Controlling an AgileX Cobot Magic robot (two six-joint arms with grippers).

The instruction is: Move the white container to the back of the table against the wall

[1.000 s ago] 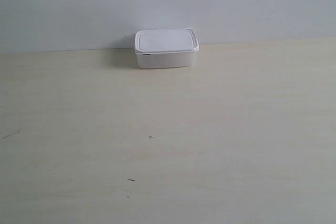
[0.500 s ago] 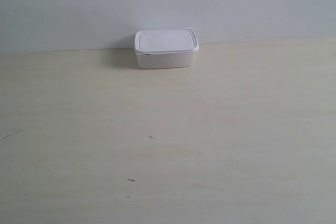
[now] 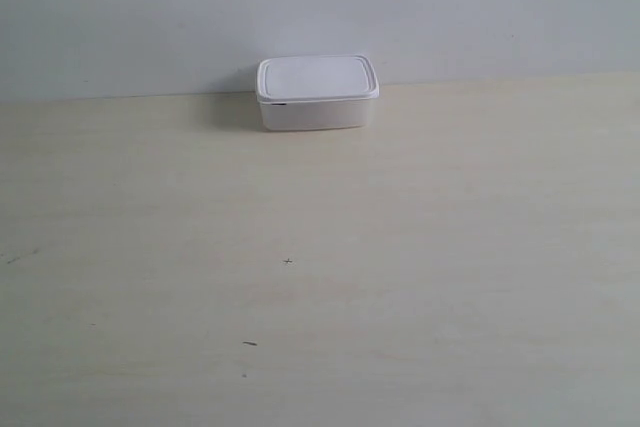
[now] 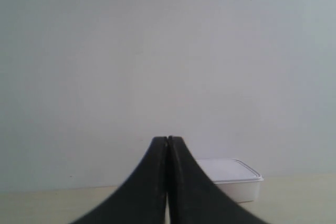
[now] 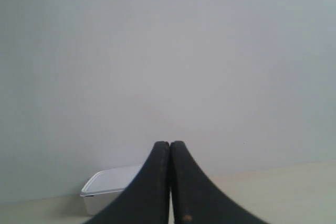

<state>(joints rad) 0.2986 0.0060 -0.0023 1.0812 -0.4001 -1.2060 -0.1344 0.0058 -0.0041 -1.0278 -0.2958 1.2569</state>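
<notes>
Container: you see the white rectangular plastic container [image 3: 317, 92], rounded at the corners and with its flat rimmed lid on, standing upright at the far edge of the bench.
Bench: your pale cream wood-grain bench [image 3: 430, 247] carries the container only at its back; a few small dark specks [image 3: 288, 262] lie nearer the camera, well apart from the box.
Wall: the plain grey-white wall [image 3: 300, 7] rises right behind the container. The box's rear side sits on the line where bench and wall meet, but you cannot tell whether the two actually touch.
Left gripper: your left gripper [image 4: 167, 139] has its two black fingers pressed together, with nothing between them. It points at the wall, and the container [image 4: 233, 178] shows beyond it, partly hidden behind one finger.
Right gripper: your right gripper [image 5: 170, 144] is likewise closed tip to tip and empty. It also faces the wall, with the container [image 5: 107, 188] well beyond it and partly covered by a finger.
</notes>
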